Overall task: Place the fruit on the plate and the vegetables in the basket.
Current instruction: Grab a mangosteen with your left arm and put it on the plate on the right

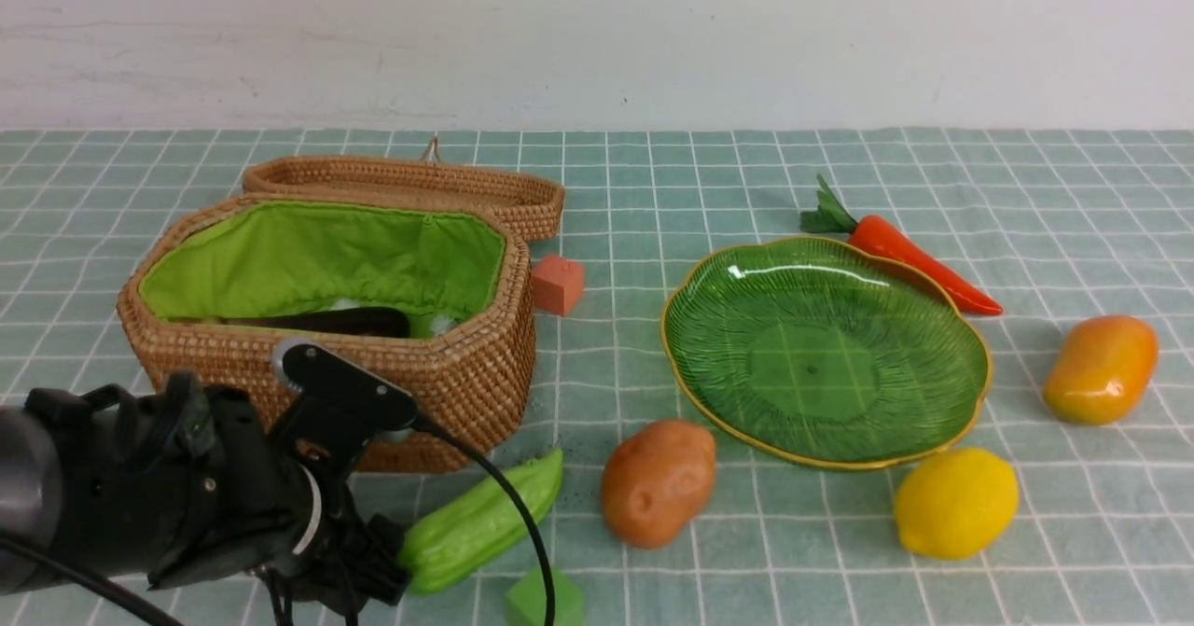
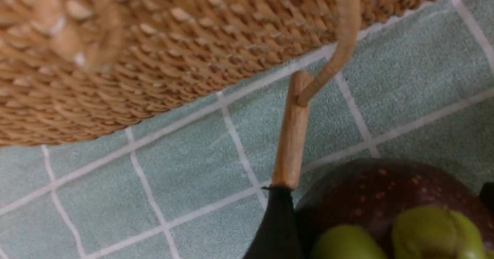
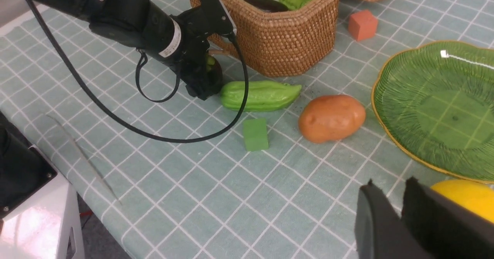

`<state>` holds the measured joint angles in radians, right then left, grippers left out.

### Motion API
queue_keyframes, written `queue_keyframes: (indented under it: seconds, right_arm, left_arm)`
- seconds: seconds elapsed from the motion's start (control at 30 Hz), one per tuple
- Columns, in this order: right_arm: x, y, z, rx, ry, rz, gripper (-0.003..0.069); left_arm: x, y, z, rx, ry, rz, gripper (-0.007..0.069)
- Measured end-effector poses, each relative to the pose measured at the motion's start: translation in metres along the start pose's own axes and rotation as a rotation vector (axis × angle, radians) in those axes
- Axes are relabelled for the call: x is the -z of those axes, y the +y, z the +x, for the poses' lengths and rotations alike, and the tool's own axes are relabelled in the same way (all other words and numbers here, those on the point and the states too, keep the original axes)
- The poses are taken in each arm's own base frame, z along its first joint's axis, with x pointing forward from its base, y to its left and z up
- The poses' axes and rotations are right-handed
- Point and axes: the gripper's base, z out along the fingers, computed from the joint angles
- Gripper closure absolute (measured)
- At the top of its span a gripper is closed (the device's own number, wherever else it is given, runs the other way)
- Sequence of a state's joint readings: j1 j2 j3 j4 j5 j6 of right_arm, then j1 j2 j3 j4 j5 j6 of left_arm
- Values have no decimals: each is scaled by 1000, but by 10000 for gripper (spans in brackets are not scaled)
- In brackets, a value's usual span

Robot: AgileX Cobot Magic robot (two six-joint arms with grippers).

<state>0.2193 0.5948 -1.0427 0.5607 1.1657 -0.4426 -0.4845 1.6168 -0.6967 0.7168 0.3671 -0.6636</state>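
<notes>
On the checked green tabletop, a brown wicker basket, left of the ribbed green glass plate, holds a dark purple eggplant. Left claw spread wide around a purple mangosteen beside the basket; right claw narrow, near a yellow lemon.

A plain white wall rises behind the pale green, white-checked cloth, and a glossy white stand sits by its edge on grey floor.
</notes>
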Motion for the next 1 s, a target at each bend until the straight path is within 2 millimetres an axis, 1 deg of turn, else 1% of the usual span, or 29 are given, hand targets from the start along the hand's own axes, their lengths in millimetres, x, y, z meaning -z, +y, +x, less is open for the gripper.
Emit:
queue_keyframes:
  seconds: [0.13, 0.3, 0.4, 0.43, 0.47, 0.5, 0.53, 0.57, 0.6, 0.67, 0.73, 0.8, 0.9, 0.93, 0.97, 1.0]
  right_arm:
    - [0, 0, 0, 0, 4, -2, 541]
    - [0, 0, -1, 0, -7, 3, 541]
    - [0, -1, -3, 0, -31, 15, 541]
    - [0, -1, -3, 0, -33, 15, 541]
    - [0, -2, -4, 0, -42, 19, 540]
    - [0, -3, -5, 0, -60, 28, 540]
    - [0, -3, -6, 0, -61, 29, 540]
    - [0, -3, -7, 0, -77, 36, 539]
    - [0, -3, -7, 0, -79, 37, 538]
    - [1, -5, -10, -6, -112, 58, 536]
    - [1, -7, -11, -12, -121, 73, 535]
    - [1, -11, -12, -26, -131, 115, 531]
    - [3, -17, -12, -61, -144, 187, 529]
    - [3, -18, -13, -64, -145, 193, 529]
    - [4, -22, -13, -86, -151, 238, 529]
    - [5, -26, -12, -108, -153, 280, 527]
  left_arm:
    - [0, 1, 0, 20, 6, -7, 57]
    - [6, 6, 1, 88, 69, -58, 57]
    - [28, 16, -3, 175, 101, -110, 57]
    - [32, 16, -3, 186, 96, -109, 57]
    - [41, 19, -5, 210, 86, -111, 57]
    - [58, 23, -5, 245, 87, -113, 57]
    - [64, 24, -5, 251, 79, -110, 57]
    - [77, 27, -3, 258, 77, -100, 57]
    - [79, 27, -2, 257, 79, -95, 57]
    - [102, 29, 6, 256, 84, -63, 57]
    - [114, 30, 9, 248, 66, -36, 57]
    - [129, 28, 9, 220, 33, 33, 57]
    - [148, 20, -10, 156, -54, 175, 57]
    - [149, 19, -12, 150, -66, 187, 57]
    - [157, 14, -30, 110, -135, 267, 57]
    - [160, 10, -42, 82, -179, 322, 57]
